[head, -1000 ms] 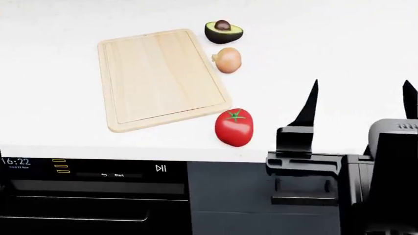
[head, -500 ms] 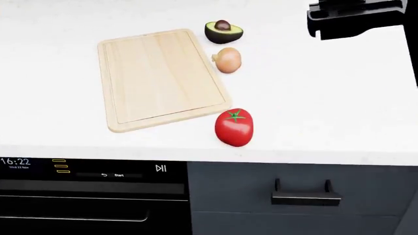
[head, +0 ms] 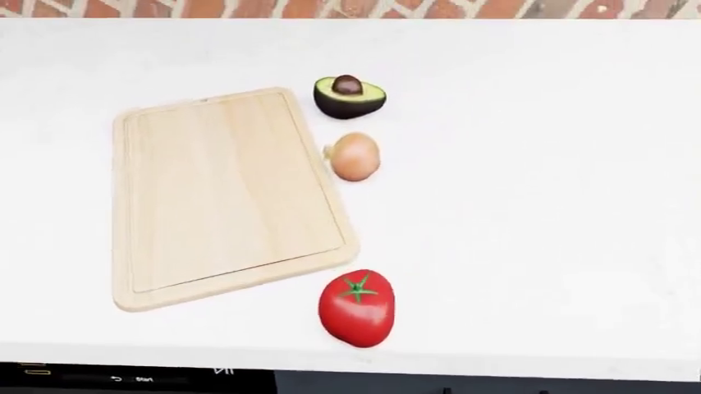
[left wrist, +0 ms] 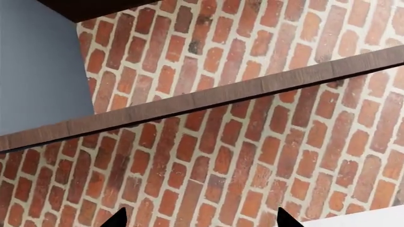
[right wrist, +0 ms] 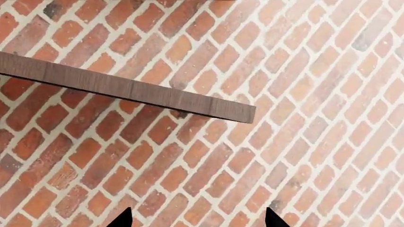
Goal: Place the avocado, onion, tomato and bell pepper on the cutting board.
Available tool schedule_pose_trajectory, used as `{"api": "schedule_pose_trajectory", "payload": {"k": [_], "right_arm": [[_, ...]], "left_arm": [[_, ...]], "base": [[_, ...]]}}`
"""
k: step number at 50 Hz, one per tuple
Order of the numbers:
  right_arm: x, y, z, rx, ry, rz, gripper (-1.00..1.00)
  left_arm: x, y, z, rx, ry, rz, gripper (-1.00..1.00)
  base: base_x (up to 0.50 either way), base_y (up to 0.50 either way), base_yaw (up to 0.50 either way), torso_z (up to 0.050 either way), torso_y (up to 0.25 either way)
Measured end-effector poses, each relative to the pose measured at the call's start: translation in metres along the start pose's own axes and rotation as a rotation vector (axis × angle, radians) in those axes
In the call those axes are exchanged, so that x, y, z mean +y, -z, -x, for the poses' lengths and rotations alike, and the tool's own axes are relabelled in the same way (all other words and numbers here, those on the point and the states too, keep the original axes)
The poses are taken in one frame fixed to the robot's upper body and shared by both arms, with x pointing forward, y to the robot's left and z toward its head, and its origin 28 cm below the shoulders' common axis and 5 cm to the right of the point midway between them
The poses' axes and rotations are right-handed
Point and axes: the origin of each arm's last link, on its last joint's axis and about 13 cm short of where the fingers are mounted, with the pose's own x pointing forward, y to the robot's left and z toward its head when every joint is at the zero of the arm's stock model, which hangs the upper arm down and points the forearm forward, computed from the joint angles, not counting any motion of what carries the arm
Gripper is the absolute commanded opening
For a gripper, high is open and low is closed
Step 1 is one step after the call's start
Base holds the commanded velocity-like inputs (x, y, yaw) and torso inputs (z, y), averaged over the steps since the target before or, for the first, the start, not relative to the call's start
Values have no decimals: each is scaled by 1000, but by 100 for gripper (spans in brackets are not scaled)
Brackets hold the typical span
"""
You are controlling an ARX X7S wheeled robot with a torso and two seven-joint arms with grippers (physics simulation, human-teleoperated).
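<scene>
Head view: board [head: 225, 197] lies flat on white counter [head: 526, 164], left of centre, long side running roughly 12 to 6, slightly skewed; nothing on it. Avocado [head: 350, 96] sits cut face up w/ pit showing, just off the board's far right corner, at abt 1 o'clock from board centre; close to the corner, contact not clear. Onion [head: 355, 156] just beside the board's right edge, at abt 2 o'clock from board centre, 6 o'clock from avocado, apart from it. Tomato [head: 357, 308] near the counter's front edge, calyx up, at abt 5 o'clock from board centre, just off the near right corner, not touching. No pepper in any view. Brick wall [head: 328, 6] runs along the counter's far edge.

No arms in head view. Left gripper [left wrist: 198, 218]: only two dark tips show, set apart, nothing between; faces brick and a wood shelf [left wrist: 208, 97]. Right gripper [right wrist: 197, 217]: same, two tips apart, nothing held; faces brick and a shelf end [right wrist: 126, 87].
</scene>
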Motion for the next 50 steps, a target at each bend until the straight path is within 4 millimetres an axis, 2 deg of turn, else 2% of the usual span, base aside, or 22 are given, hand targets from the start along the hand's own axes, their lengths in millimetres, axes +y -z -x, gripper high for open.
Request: {"api": "schedule_pose_trajectory", "payload": {"k": [40,50], "right_arm": [[5,-5,1,15,-67,35,100],[6,1,7,33,-117,56,100]], "left_arm": [[12,-18,6,-28,-24,1,100],[12,-19,6,-27,-25,-2,100]], "base": [[500,0,0,0,1],[0,0,0,0,1]]}}
